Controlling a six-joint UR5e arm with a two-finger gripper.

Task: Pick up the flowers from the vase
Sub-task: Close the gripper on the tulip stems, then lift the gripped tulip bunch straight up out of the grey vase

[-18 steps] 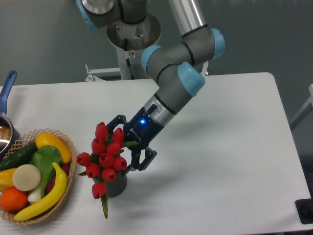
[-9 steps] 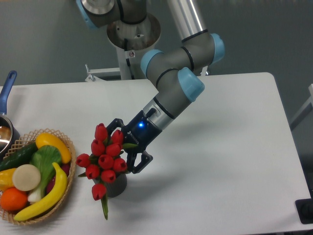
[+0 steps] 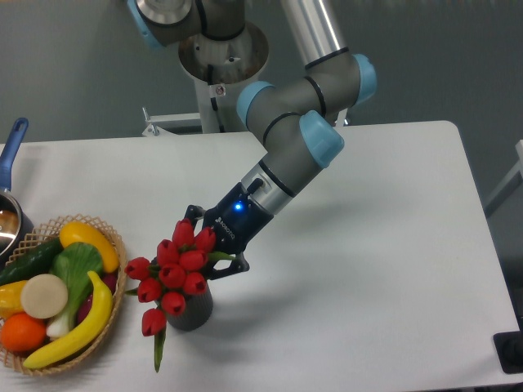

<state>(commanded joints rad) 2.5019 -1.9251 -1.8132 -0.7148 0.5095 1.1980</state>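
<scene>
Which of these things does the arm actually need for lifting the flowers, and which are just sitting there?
Part of the job:
- bunch of red tulip flowers with green leaves
- small dark grey vase holding them
- black two-finger gripper, closed around the bunch

Just lying about:
- woven basket of fruit and vegetables, with a yellow banana
- blue-handled pot at the table's left edge
</scene>
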